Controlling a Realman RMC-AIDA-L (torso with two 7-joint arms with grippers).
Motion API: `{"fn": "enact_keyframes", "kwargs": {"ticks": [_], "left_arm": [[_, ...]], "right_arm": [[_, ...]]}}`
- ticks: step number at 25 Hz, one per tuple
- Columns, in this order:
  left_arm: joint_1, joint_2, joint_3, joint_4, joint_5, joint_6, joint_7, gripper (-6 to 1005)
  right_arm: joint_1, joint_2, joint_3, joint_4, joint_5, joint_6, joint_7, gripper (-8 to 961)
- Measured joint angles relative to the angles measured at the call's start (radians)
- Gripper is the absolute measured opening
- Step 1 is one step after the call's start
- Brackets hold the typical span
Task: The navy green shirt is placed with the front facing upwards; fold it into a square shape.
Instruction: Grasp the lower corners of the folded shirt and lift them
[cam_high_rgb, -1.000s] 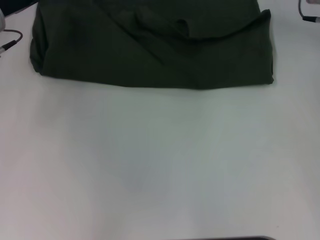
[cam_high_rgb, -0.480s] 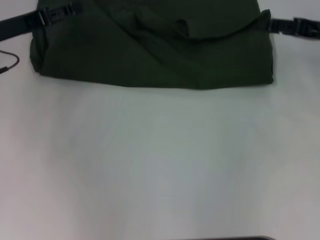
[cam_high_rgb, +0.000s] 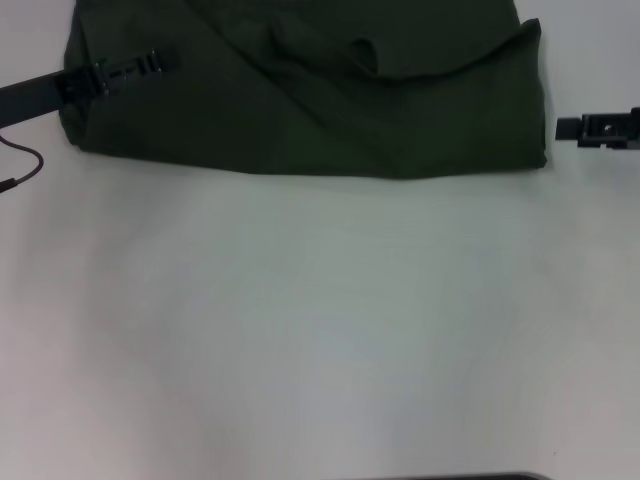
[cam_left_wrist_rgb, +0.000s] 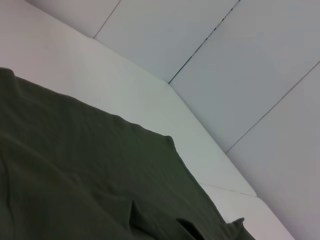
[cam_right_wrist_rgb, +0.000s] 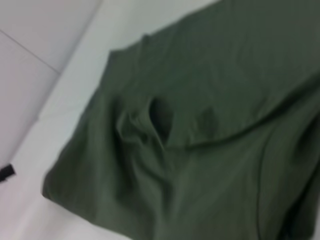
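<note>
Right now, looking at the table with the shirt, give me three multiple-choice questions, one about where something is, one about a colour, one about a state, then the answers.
1. Where does the left gripper sit?
A. over the shirt's left edge
B. at the table's near edge
C. beside the right gripper

2. What colour is the shirt?
A. cream
B. dark olive green
C. bright red

3. How does the shirt lie?
A. spread out flat with both sleeves showing
B. hanging off the table
C. folded into a bundle on the table

Answers:
1. A, its tip reaches in over the cloth on the left, while the right gripper stays off the cloth on the white table.
2. B, the fabric is dark olive in every view.
3. C, overlapping layers and fold edges show, and no sleeves.
</note>
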Motion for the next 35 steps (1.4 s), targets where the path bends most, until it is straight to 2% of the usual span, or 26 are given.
{"fn": "enact_keyframes", "kwargs": {"ticks": [8,14,19,29,35], "left_arm": [[0.002,0.000,0.001,0.001,0.004,0.002,0.001,909],[-0.004,0.003,0.001,0.002,0.005,-0.008,0.013,908],[-0.008,0.005,0.001,0.002,0.005,-0.020,0.013,908],[-0.008,0.007,-0.003,0.002,0.001,-0.052,0.013,908],[-0.008,0.006,-0.001,0.000,-0.002,-0.060,0.013,908]], "right_arm": [[0.024,0.016,0.000,0.000,-0.065,0.069,0.037,610],[0.050,0.045,-0.009,0.001,-0.068,0.123,0.028,583],[0.071,0.066,-0.063,0.007,-0.070,0.182,0.041,583],[0.067,0.063,-0.078,0.013,-0.070,0.219,0.062,583],[0.075,0.086,-0.091,0.016,-0.070,0.252,0.063,584]]}}
